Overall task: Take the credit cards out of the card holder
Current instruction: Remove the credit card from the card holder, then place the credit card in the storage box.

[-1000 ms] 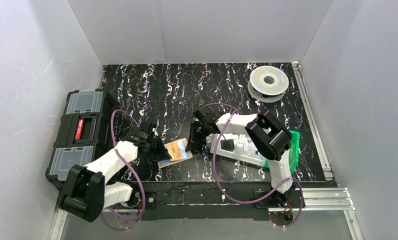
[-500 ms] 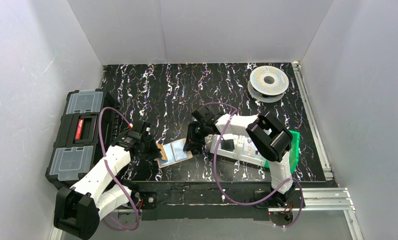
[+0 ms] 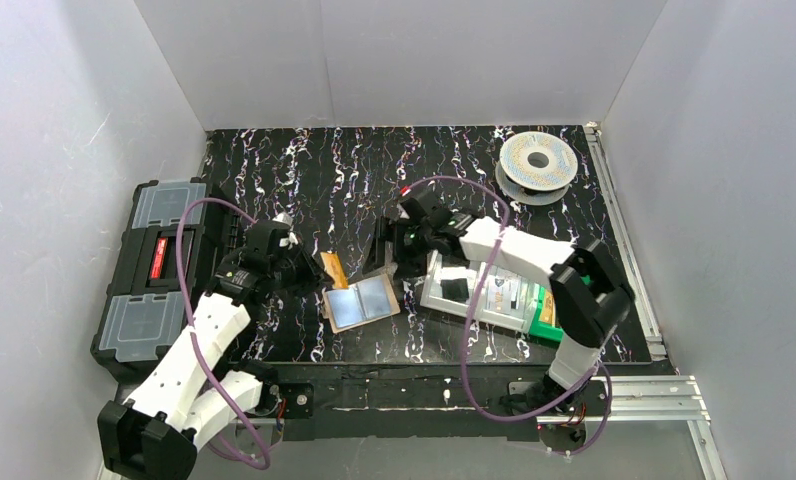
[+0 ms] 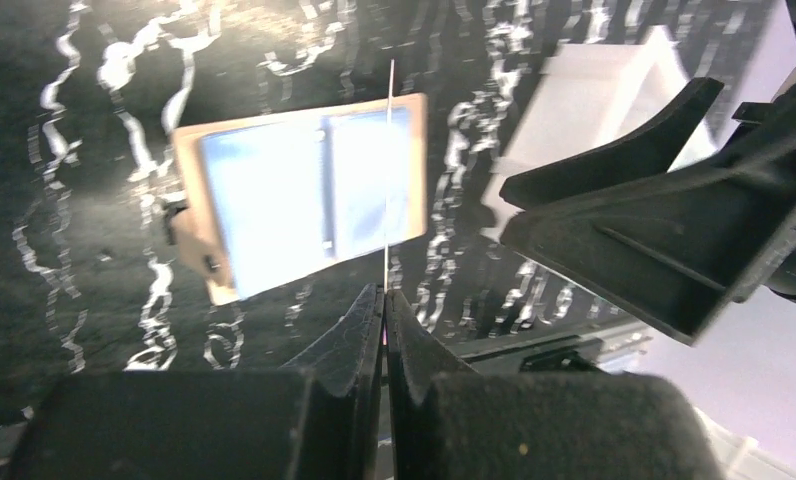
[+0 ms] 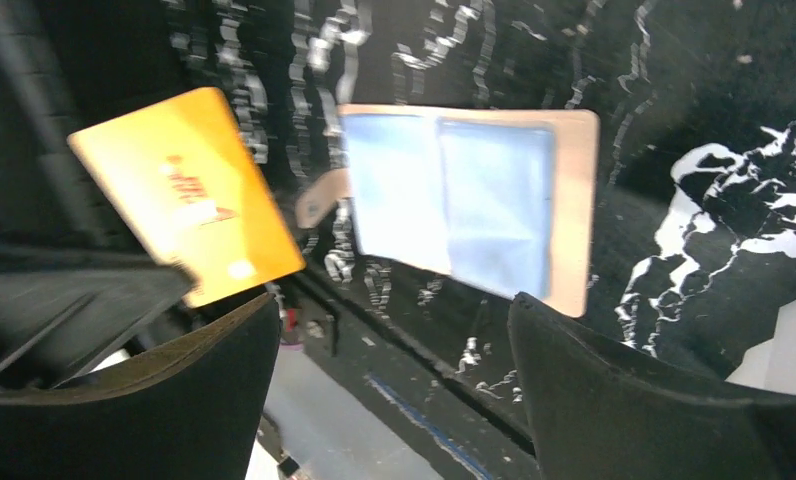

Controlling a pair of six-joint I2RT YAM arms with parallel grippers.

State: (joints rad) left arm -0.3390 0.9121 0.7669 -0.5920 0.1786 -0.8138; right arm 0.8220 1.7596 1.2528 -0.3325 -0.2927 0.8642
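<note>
The tan card holder (image 3: 362,302) lies open and flat on the black marbled table. Both its panels show pale blue shiny empty pockets (image 5: 444,200). My left gripper (image 3: 317,268) hangs just left of it, shut on the lower edge of an orange-yellow card (image 3: 334,270) with red print. In the left wrist view that card (image 4: 388,170) shows edge-on as a thin bright line rising from my left gripper (image 4: 385,295), with the card holder (image 4: 209,240) behind it. My right gripper (image 3: 392,258) stands open above the holder's far right corner. In its own view the right gripper (image 5: 394,300) holds nothing, and the orange-yellow card (image 5: 189,195) is clear of the card holder (image 5: 574,210).
A black toolbox (image 3: 159,270) with clear lids sits at the table's left edge. A clear compartment tray (image 3: 484,292) and a green bin (image 3: 545,320) lie under the right arm. A filament spool (image 3: 537,165) rests at the back right. Metal rails (image 3: 629,250) run along the right side.
The left gripper pulled the orange-yellow card out of the holder and carried it up and left. The right gripper opened, let go of the holder's edge and drew back.
</note>
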